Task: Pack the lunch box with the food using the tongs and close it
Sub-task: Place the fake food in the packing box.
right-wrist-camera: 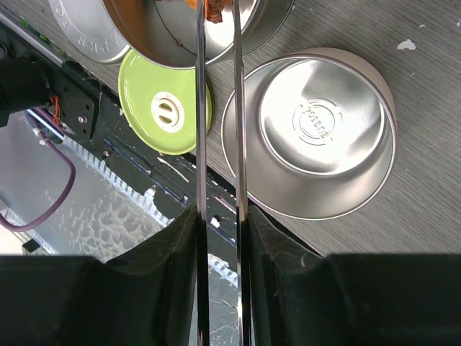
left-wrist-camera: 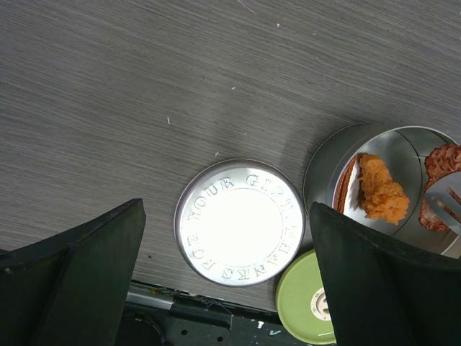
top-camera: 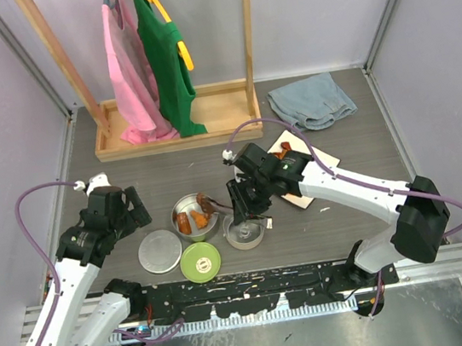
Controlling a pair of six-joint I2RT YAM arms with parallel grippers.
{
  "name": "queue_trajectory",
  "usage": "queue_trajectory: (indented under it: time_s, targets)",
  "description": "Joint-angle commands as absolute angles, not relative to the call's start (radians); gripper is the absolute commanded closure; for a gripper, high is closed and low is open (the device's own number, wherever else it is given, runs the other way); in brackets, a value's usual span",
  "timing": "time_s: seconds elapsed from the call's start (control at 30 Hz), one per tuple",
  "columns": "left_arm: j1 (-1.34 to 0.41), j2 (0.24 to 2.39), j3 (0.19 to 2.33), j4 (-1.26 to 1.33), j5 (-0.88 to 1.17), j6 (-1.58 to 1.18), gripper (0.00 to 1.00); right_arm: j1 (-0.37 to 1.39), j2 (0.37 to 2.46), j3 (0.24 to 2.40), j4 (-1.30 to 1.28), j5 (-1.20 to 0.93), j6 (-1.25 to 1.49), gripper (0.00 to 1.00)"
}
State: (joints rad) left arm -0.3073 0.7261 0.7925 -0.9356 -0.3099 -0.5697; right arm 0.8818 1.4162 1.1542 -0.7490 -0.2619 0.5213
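The lunch box is two round steel tins. One tin (top-camera: pixel 186 207) (left-wrist-camera: pixel 338 162) holds orange and brown food (top-camera: pixel 193 221) (left-wrist-camera: pixel 382 193); the other tin (top-camera: pixel 246 234) (right-wrist-camera: pixel 317 130) beside it is empty. The flat steel lid (top-camera: pixel 160 252) (left-wrist-camera: pixel 240 222) and the lime-green lid (top-camera: pixel 200 261) (right-wrist-camera: pixel 164 108) lie on the table in front of them. My right gripper (top-camera: pixel 242 201) (right-wrist-camera: pixel 220 216) is shut on the tongs (right-wrist-camera: pixel 200 108), whose tips reach into the tin with food, where a brown chunk (right-wrist-camera: pixel 213 10) sits between them. My left gripper (top-camera: pixel 133 208) (left-wrist-camera: pixel 227 216) hovers open above the steel lid.
A white square board lies behind the right arm, mostly hidden by it. A wooden rack (top-camera: pixel 172 121) with hanging clothes stands at the back, with folded denim (top-camera: pixel 311 101) to its right. The black rail (top-camera: pixel 247 287) runs along the near edge.
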Motion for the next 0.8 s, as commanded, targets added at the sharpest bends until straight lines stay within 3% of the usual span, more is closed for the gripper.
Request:
queue_trajectory:
  time_s: [0.0,0.2,0.5,0.77]
  targets:
    - [-0.305,0.716,0.810,-0.908,-0.321,-0.581,0.02,0.887,1.401,1.194,-0.724,-0.259,0.500,0.64]
    - [-0.304,0.718,0.810,-0.908,-0.321,-0.581,0.02,0.887,1.405,1.193,-0.730,-0.252,0.503,0.58]
    - [-0.304,0.721,0.809,-0.909,-0.320,-0.581,0.02,0.887,1.361,1.224,-0.766,-0.156,0.509,0.60]
    - [-0.304,0.720,0.810,-0.907,-0.321,-0.581,0.02,0.910,1.399,1.208,-0.728,-0.265,0.507,0.62]
